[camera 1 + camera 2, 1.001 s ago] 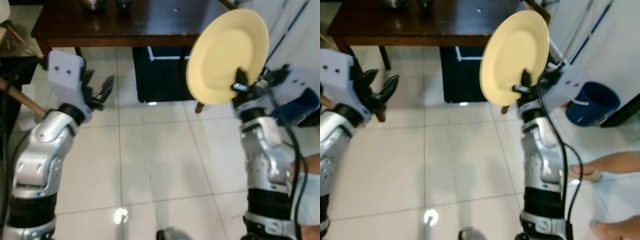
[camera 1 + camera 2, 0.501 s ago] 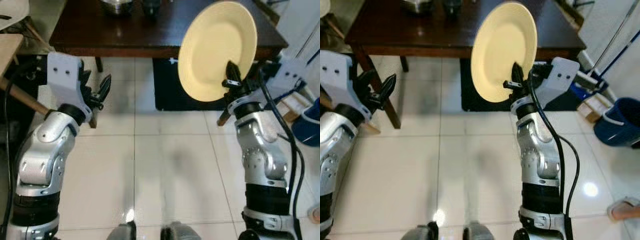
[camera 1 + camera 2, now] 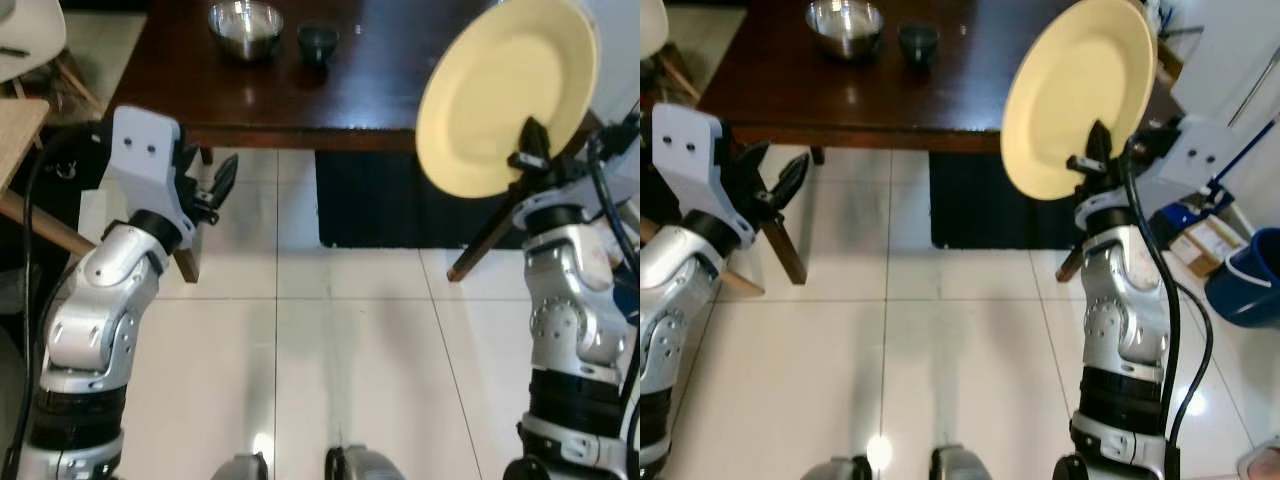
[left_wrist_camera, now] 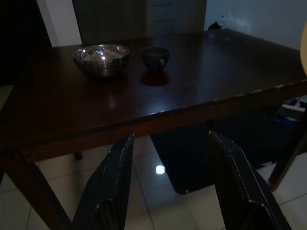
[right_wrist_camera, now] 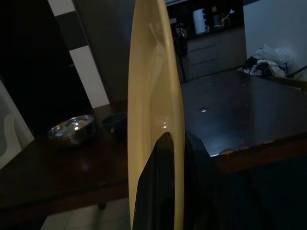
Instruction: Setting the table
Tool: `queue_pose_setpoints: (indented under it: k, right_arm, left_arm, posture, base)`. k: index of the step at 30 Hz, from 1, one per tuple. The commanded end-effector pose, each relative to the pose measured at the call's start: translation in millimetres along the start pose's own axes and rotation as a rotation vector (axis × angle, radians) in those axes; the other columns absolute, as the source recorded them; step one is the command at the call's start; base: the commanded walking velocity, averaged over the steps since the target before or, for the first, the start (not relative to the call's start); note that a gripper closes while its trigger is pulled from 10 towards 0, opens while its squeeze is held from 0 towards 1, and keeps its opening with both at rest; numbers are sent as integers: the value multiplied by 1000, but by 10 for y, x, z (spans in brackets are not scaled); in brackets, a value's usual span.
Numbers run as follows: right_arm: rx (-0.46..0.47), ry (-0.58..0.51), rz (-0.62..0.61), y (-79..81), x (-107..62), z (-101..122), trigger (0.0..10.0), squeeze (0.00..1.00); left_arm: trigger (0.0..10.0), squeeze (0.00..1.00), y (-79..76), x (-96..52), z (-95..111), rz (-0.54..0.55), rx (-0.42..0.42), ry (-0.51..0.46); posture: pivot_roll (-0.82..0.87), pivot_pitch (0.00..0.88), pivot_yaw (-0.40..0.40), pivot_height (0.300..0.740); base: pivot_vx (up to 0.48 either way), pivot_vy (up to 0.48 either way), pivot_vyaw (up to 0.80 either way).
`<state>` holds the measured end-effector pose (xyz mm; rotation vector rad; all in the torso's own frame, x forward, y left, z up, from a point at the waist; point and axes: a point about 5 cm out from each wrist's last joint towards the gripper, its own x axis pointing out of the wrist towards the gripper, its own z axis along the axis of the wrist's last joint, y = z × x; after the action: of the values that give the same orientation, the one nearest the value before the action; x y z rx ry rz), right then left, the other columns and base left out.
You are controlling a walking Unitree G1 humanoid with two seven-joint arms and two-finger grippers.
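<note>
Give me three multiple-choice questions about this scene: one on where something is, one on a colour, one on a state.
1. Where does the shiny round metal bowl stand?
A. on the dark wooden table
B. on the tiled floor
C. in the left tool

2. What colour is the round plate held on edge?
A. blue
B. pale yellow
C. silver

3. How are the left tool's fingers?
A. shut on a cup
B. shut on the plate
C. open, holding nothing

Answers:
1. A: the bowl sits on the tabletop beside the small dark cup.
2. B: the plate is pale yellow in both eye views.
3. C: the left wrist view shows a wide, bare gap; the right tool clamps the plate's rim.
</note>
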<state>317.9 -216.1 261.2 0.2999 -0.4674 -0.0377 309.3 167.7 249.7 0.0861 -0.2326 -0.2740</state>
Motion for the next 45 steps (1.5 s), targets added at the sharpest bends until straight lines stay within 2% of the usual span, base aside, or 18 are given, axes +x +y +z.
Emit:
queue_pose_setpoints:
  k: [1, 10, 45]
  right_arm:
    - [-11, -16, -33, -86, -29, 42, 10000, 0]
    - [11, -6, -14, 9, -35, -7, 10000, 0]
    - [8, -6, -8, 44, -36, -8, 10000, 0]
  left_arm:
    - [10000, 0, -41, 16, -5, -17, 8, -2]
    - [10000, 0, -46, 33, 2, -23, 5, -5]
    - [10000, 0, -143, 77, 11, -63, -11, -11]
  posture:
    - [-95, 116, 25, 740]
    - [-94, 120, 31, 740]
    - [-100, 131, 37, 740]
  base:
    - [480, 0, 0]
    - [480, 0, 0]
    - [480, 0, 0]
